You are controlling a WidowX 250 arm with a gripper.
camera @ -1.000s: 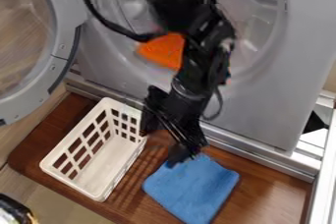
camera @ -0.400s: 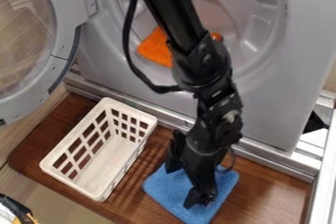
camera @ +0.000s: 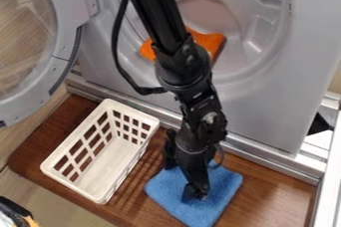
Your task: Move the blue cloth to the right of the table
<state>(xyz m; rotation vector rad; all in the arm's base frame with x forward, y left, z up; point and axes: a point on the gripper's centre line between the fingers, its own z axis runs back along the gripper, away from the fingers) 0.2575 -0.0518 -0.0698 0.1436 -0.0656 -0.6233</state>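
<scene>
Your gripper (camera: 195, 191) is at the blue cloth (camera: 225, 184), near the white basket (camera: 112, 167) on the counter (camera: 276, 187); you cannot tell whether it grips.

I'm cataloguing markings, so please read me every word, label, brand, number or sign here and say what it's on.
There are none I can read: no legible text on the blue cloth, the white basket, the open round door or the black arm.

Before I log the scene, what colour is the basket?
The basket is off-white, best seen in the camera view.
</scene>
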